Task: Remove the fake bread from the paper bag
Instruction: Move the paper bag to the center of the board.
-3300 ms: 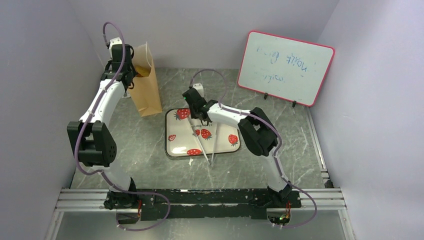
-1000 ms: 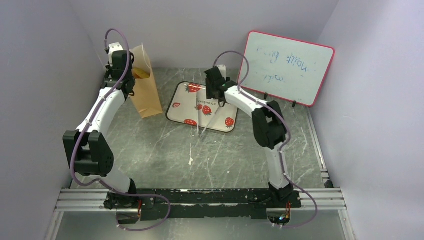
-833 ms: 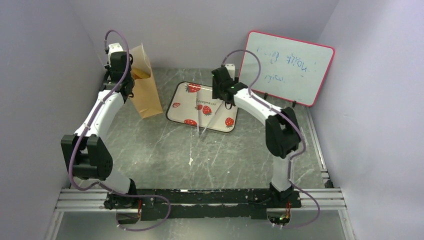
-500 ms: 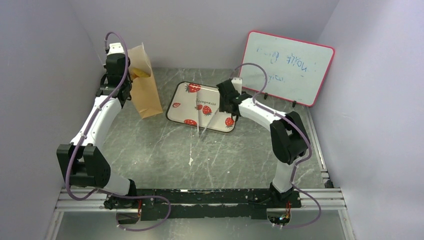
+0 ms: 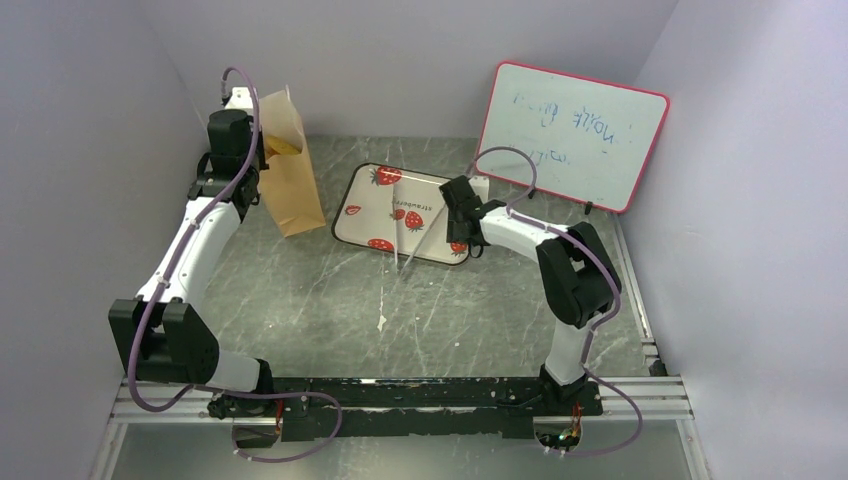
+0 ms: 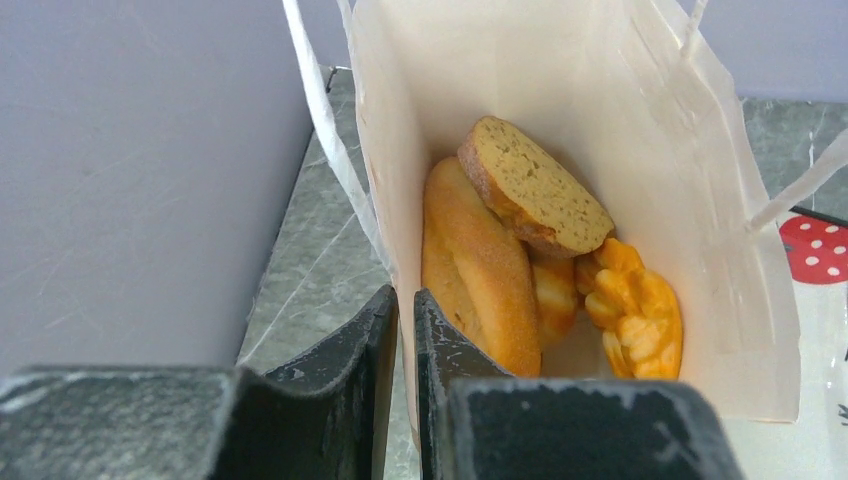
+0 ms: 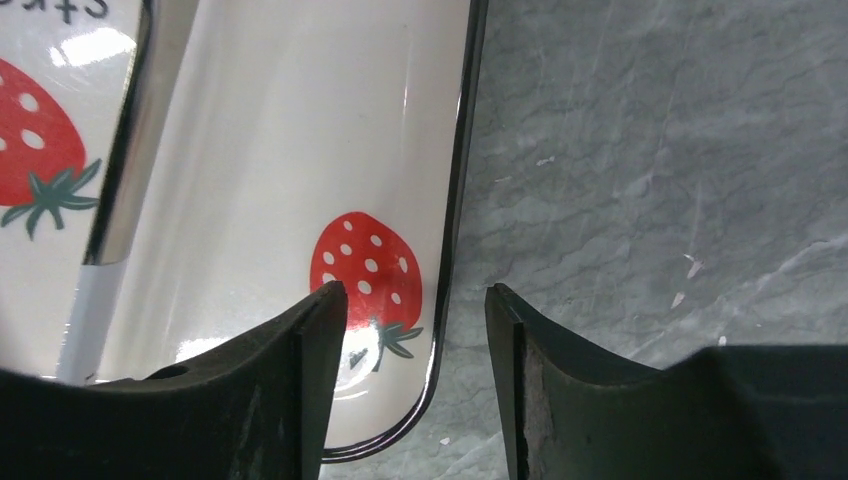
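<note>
Bread (image 6: 480, 270) lay inside the paper bag (image 5: 290, 190), left pincer (image 6: 405, 295) clamped on its wall

The bag stood upright at the far left of the worktop (image 5: 330, 300), close to the left wall, with its mouth open. The left wrist view looked at a slant into it. An oblong golden loaf lay along the near inner side. A round brownish slice (image 6: 535, 185) leaned on the loaf's upper end. A ridged orange-yellow piece (image 6: 635, 320) sat lower down toward the right, and a smaller yellow piece (image 6: 555, 295) was wedged between it and the loaf. All the visible pieces were in the bag.

The left pincer's fingers were drawn almost together, with the bag's near paper wall running down between them. One finger was outside the bag and the other inside. A white cord handle (image 6: 320, 110) rose beside them.

The right pincer (image 7: 415, 295) hung low over the near right corner of the strawberry-print tray (image 7: 250, 150). Its fingers were apart and held nothing; one was above the tray, the other above the bare worktop, and the dark rim passed between them. Silver tongs (image 5: 400, 240) lay across the tray. The tray rested to the right of the bag, apart from it. A pink-framed whiteboard (image 5: 570, 135) leaned against the far right wall.
</note>
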